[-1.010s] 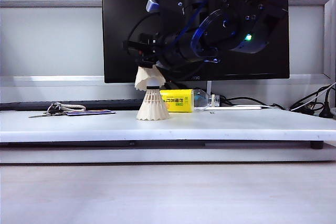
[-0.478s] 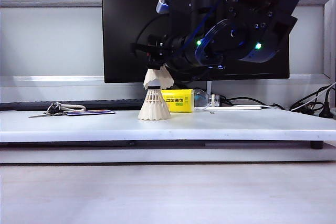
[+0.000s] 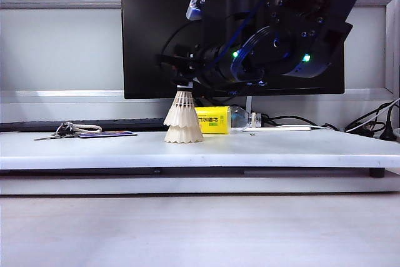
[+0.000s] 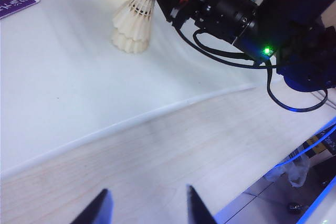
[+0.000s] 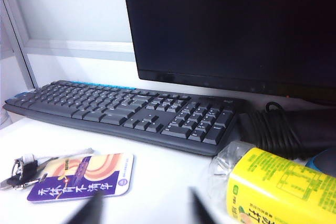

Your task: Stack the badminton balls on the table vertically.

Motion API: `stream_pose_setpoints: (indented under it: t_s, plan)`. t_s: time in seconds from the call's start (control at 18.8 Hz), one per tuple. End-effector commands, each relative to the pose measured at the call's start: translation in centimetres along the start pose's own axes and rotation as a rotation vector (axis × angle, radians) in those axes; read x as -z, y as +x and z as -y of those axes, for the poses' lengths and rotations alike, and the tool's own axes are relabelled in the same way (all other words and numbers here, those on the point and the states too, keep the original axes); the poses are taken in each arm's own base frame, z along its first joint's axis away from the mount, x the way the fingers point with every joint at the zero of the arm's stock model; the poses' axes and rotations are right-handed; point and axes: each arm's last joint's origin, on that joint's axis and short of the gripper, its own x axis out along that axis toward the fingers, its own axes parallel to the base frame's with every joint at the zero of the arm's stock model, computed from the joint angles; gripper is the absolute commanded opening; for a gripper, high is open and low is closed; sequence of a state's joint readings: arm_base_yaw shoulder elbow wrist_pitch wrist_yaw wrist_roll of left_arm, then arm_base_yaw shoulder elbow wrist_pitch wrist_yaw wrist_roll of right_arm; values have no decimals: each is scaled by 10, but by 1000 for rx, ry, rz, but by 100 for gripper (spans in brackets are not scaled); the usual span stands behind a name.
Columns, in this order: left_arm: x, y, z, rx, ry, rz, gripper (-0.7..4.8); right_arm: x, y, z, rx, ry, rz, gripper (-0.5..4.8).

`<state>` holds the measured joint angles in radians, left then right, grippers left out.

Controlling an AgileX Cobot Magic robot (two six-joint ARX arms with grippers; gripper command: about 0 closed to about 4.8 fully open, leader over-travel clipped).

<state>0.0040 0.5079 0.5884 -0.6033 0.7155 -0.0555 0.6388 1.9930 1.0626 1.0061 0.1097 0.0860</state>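
You are looking at the two badminton balls (image 3: 183,119) standing nested, one skirt seated over the other, corks up, on the table (image 3: 269,148) just in front of the yellow-labelled bottle (image 3: 215,120) lying on its side. The stack is sitting upright, touching the tabletop only with the lower skirt. Your right gripper (image 3: 182,79) is hovering right above the top cork, reaching in from the right side of the exterior view in front of the dark monitor (image 3: 150,29); its jaws are standing a little apart around the cork band, and you cannot tell whether they are touching it. In the right wrist view the fingertips (image 5: 89,211) are showing only as blurred dark shapes, parted, with the keyboard (image 5: 126,114), a purple card (image 5: 84,179) and keys (image 5: 21,169) beyond them. Your left gripper (image 4: 147,208) is hanging well away from the stack, over the pale wooden surface (image 4: 173,156) beside the table edge, its two fingers partly open with nothing between them. From that wrist view you are seeing the stack (image 4: 132,22) with the right arm's dark wrist (image 4: 226,9) just beside it
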Motion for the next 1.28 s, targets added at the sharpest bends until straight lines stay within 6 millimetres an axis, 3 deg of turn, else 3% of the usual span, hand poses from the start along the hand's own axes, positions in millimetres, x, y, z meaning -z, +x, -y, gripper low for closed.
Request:
stream_pose_setpoints:
  t_s: [0.05, 0.21, 0.32, 0.37, 0.48, 0.53, 0.58, 0.69, 0.74, 0.85, 0.9, 0.96, 1.06, 1.17, 1.28]
  plan:
    - [-2, -1, 1, 9, 21, 13, 193, -16, -2, -3, -18, 13, 85, 244]
    - [-3, -1, 1, 17, 22, 16, 193, -47, -9, -5, -30, -31, 123, 244]
    - [-6, -1, 3, 63, 20, 41, 192, -88, -24, -6, -27, -98, 137, 242]
    - [-9, -1, 4, 86, 16, 63, 192, -108, -35, -5, -23, -120, 140, 227]
    - [-15, -3, 7, 106, 20, 115, 192, -144, -57, -1, -12, -139, 140, 139]
    - [-18, -6, 9, 112, 36, 154, 181, -169, -77, 3, -18, -143, 133, 95]
    - [-19, -11, 13, 107, 67, 195, 178, -196, -105, 11, -11, -149, 116, 84]
    - [-17, -22, 21, 47, 113, 263, 174, -226, -153, 26, 26, -160, 72, 84]
    - [-14, -34, 29, -9, 168, 337, 174, -241, -192, 37, 62, -166, 20, 84]
    - [-6, -52, 43, -40, 235, 439, 171, -249, -242, 45, 130, -174, -53, 84]
    - [-1, -60, 50, -35, 271, 484, 131, -250, -267, 44, 142, -200, -80, 84]
    - [6, -69, 57, -30, 305, 527, 89, -246, -291, 41, 126, -227, -75, 84]
    - [14, -76, 63, -23, 320, 557, 89, -233, -323, 35, 118, -246, -11, 84]
    - [18, -74, 61, -13, 271, 514, 89, -210, -353, 31, 120, -255, 85, 84]
    - [23, -70, 57, -22, 226, 459, 89, -169, -383, 30, 152, -257, 177, 72]
